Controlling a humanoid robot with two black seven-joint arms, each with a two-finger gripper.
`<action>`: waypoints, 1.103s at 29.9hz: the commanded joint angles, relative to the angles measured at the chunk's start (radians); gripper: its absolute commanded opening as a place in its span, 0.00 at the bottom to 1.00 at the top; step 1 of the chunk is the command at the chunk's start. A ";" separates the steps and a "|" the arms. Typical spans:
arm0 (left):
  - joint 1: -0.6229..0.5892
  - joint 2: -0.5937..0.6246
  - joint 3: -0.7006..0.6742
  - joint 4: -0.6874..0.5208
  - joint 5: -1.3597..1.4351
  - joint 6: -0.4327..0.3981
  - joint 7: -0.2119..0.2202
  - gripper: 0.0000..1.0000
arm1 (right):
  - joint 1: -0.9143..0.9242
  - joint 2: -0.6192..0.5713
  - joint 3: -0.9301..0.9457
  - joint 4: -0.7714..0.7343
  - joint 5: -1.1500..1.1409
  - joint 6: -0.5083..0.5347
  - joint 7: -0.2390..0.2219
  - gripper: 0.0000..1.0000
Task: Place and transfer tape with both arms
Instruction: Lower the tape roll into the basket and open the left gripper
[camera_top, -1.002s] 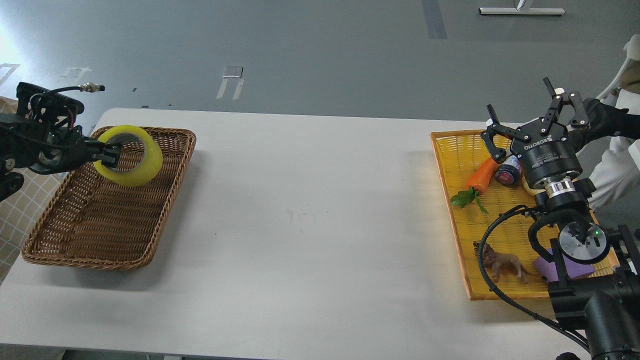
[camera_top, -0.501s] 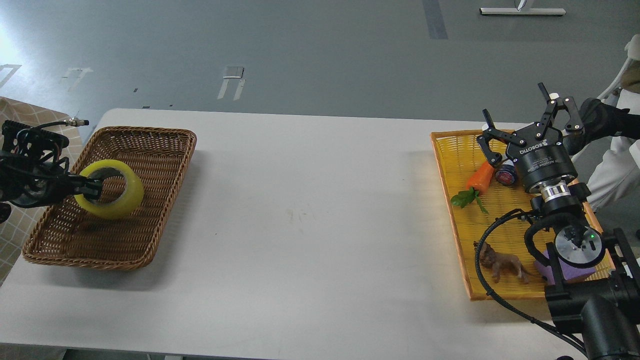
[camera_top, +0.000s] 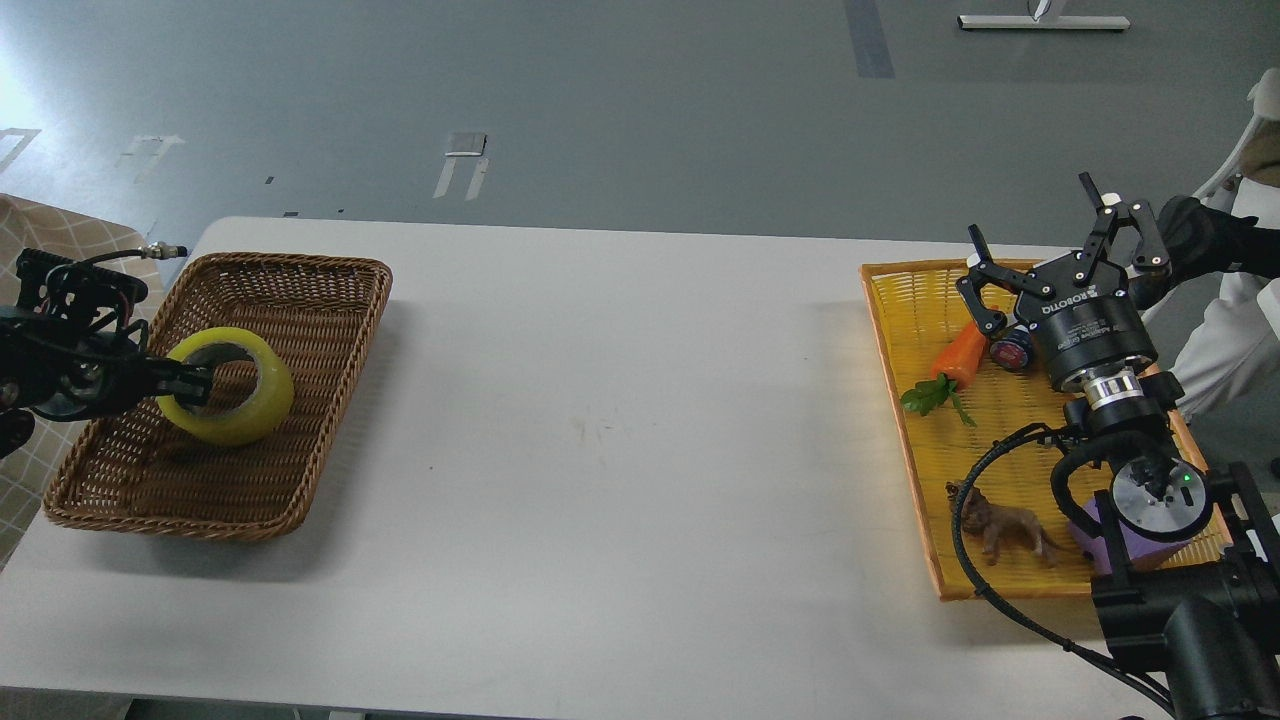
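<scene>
The thick roll of see-through yellow tape (camera_top: 227, 387) sat inside the brown woven basket (camera_top: 300, 300) on the left side of the tabletop (camera_top: 620, 420). The left black gripper (camera_top: 195, 383) had its jaws closed on the near wall of the roll, one finger poking into the grey middle hole. The right black gripper (camera_top: 1040, 245) hung over the far end of the flat orange tray (camera_top: 905, 330), its jaws spread wide and holding nothing.

The tabletop was white and smooth. Behind it lay a grey floor with bits of tape stuck to it.

There was one roll of tape, one basket and one tray. In the tray lay one orange toy carrot (camera_top: 958, 355), one small brown toy animal (camera_top: 1005, 522) and one purple block (camera_top: 1145, 545)
</scene>
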 joint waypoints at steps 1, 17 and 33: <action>0.000 -0.010 -0.001 0.000 0.000 -0.001 0.000 0.00 | 0.000 0.000 0.001 0.000 0.000 0.000 0.000 0.98; -0.009 -0.015 -0.001 0.002 -0.080 -0.019 -0.014 0.70 | -0.008 -0.002 0.005 0.003 0.002 0.000 0.000 0.98; -0.255 -0.019 -0.017 -0.003 -0.455 -0.013 -0.011 0.76 | -0.003 -0.002 0.005 0.006 0.002 0.000 0.000 0.98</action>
